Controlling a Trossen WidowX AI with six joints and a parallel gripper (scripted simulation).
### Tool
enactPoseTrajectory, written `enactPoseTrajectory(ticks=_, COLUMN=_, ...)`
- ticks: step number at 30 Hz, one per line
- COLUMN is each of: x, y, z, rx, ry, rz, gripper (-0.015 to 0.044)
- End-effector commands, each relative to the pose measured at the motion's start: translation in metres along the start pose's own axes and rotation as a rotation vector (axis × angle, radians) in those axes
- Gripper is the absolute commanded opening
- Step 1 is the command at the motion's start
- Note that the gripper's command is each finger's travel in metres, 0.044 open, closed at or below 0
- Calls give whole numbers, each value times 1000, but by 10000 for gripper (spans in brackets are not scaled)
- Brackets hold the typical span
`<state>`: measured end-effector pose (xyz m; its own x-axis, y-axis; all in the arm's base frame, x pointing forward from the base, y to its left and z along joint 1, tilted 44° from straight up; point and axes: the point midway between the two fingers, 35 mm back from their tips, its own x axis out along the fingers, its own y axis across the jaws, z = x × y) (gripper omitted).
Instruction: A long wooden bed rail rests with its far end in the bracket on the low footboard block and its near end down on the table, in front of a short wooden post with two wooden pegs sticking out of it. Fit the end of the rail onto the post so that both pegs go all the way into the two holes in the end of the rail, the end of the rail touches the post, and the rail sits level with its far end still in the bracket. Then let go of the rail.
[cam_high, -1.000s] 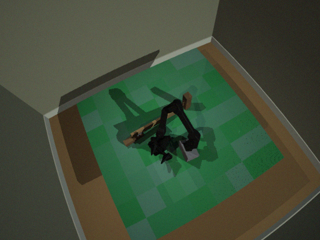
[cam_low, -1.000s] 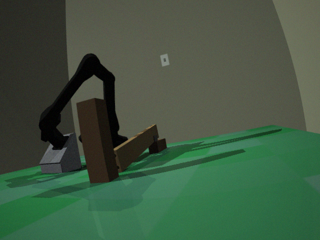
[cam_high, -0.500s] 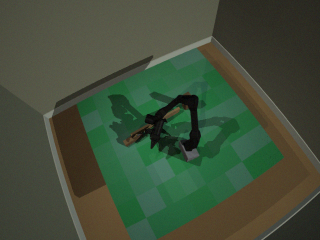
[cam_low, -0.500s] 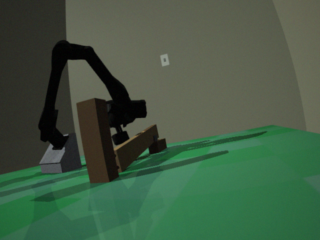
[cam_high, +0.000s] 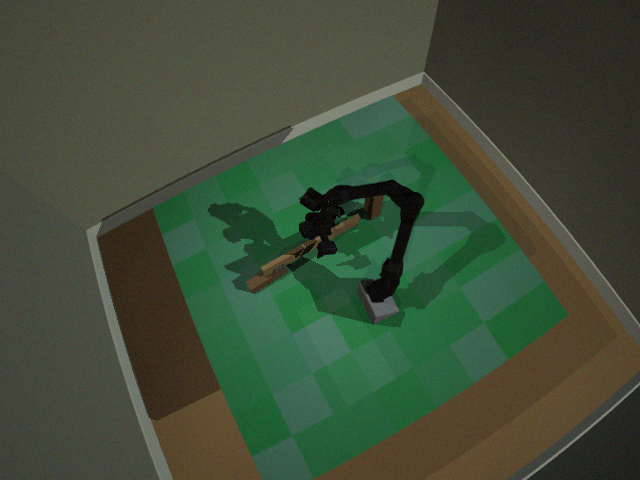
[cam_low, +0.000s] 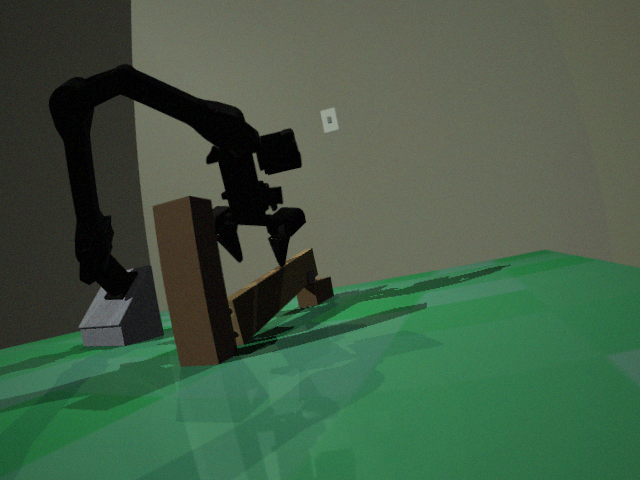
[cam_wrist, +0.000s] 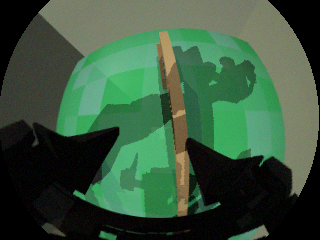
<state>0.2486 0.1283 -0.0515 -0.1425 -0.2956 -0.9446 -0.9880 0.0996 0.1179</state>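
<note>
The long wooden rail (cam_high: 281, 260) (cam_low: 273, 291) (cam_wrist: 180, 132) slopes down from the bracket (cam_low: 310, 277) on the low footboard block (cam_high: 258, 283) (cam_low: 308, 298) to the table. Its near end lies low in front of the brown post (cam_high: 372, 208) (cam_low: 178, 279), apart from it. Two small pegs show at the post's side in the exterior view; how they line up with the holes is unclear. My gripper (cam_low: 261, 263) (cam_wrist: 154, 136) is open and empty, pointing down above the rail. In the wrist view the rail runs between the fingertips, close to the right one.
The arm's grey base (cam_high: 381, 308) (cam_low: 103, 335) stands to one side of the rail. The post rises well above the rail's near end. A green patchwork mat (cam_high: 356, 372) (cam_low: 465, 392) lies under everything, with dark arm shadows across it.
</note>
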Motion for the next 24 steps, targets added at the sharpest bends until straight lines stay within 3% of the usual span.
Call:
enactPoseTrajectory(ticks=1, x=-26, y=-36, z=-52, rx=-123, ry=199, rz=-122, gripper=440)
enactPoseTrajectory(ticks=6, x=-61, y=-63, z=-113, rx=-278, ry=464, rz=-181, gripper=440)
enactPoseTrajectory(ticks=24, x=-49, y=-69, z=-121, rx=-284, ry=474, rz=-182, gripper=440)
